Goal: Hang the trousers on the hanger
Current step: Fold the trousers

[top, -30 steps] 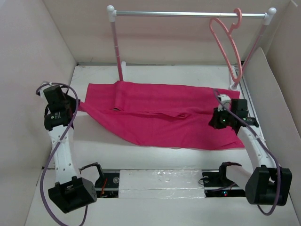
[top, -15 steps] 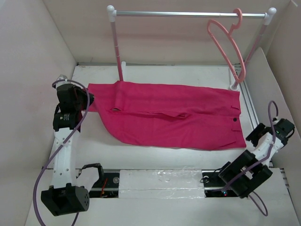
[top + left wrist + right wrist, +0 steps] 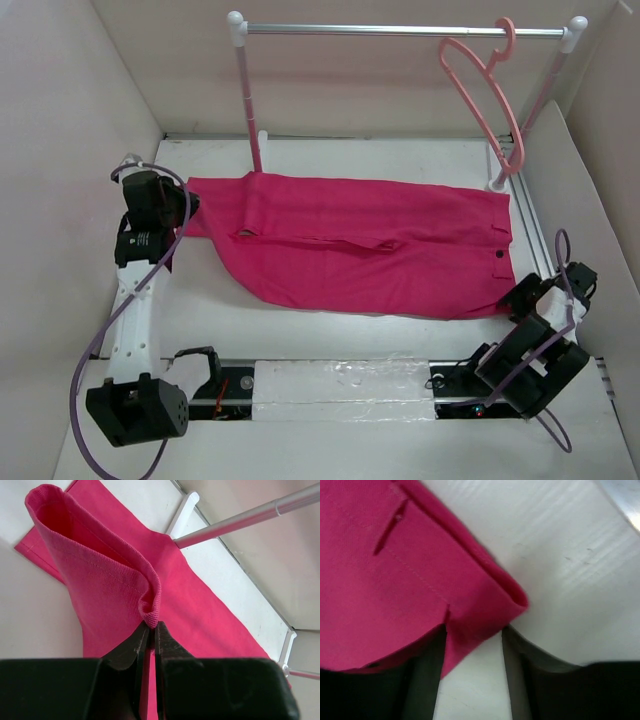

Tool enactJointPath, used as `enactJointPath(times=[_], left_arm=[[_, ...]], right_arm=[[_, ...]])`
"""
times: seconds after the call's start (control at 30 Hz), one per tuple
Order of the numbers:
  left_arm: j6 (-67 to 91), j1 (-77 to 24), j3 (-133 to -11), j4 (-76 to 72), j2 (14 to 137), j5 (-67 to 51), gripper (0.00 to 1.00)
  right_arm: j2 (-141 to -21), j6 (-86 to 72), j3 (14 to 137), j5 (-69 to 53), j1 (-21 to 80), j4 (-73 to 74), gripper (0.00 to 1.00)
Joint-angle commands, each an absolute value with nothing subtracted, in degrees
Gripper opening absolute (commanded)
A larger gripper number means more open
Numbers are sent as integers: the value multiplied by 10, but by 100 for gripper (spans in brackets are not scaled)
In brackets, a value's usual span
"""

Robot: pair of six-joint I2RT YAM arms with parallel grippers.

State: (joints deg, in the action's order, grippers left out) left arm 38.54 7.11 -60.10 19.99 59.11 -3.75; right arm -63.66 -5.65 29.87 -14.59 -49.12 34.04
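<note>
The magenta-pink trousers (image 3: pixel 370 240) lie flat across the table, legs to the left, waist to the right. My left gripper (image 3: pixel 180 215) is shut on the leg hem at the left end; the pinched fold (image 3: pixel 150 611) rises between my jaws in the left wrist view. My right gripper (image 3: pixel 520 295) is open at the trousers' near right corner; that corner (image 3: pixel 485 615) lies between my spread fingers (image 3: pixel 427 665) in the right wrist view. The pale-pink hanger (image 3: pixel 487 95) hangs by its hook on the rail at the right end.
The white-and-silver garment rail (image 3: pixel 400 30) spans the back, with posts at left (image 3: pixel 248 100) and right (image 3: pixel 530 110). Beige walls close in both sides. The rail's post (image 3: pixel 240 520) shows in the left wrist view.
My right arm pulled back from the waist to the near right, then edged in to the trousers' corner. My left gripper moved inward along the leg hem and holds it.
</note>
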Motion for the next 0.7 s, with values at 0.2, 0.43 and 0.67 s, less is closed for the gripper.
enactJointPath(times=[0.2,0.43,0.67], left_arm=[[388,69,-626,178,600,-7,0],[357,69,-764,251,649,127,0],[345,69,-767,272,664,208,0]], right_arm=[[-534,-82,367,-30,-432,402,0],[-470,-40,597,69,-392,529,0],[-505,37,644,251,-315,590,0]])
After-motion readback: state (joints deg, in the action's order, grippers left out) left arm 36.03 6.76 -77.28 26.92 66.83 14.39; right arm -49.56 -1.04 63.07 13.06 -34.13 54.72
